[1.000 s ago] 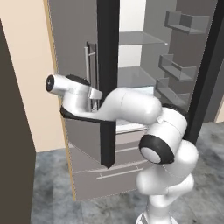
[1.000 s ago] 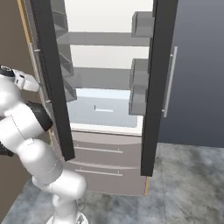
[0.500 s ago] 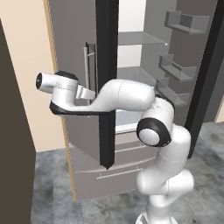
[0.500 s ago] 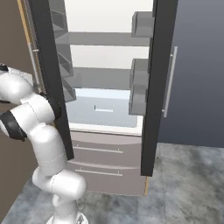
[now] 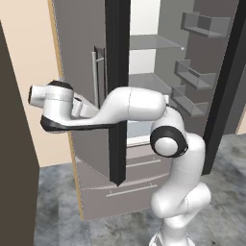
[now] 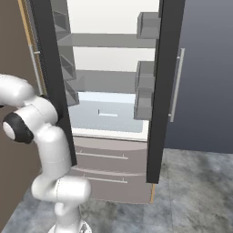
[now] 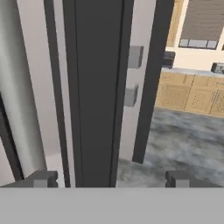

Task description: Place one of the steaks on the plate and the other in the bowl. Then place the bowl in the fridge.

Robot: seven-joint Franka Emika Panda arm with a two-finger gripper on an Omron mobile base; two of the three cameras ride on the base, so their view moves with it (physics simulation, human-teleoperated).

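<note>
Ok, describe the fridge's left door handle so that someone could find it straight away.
Start at the tall grey fridge with both doors swung open. On the outer face of its left door, just above the robot's forearm, runs the handle: one slim vertical steel bar, unlike the horizontal pulls on the drawers below.

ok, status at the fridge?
Hand open, empty, straddling the left door's dark edge. Fridge has both doors open, shelves bare, no bowl inside. Left door stands between arm and shelves.
</note>
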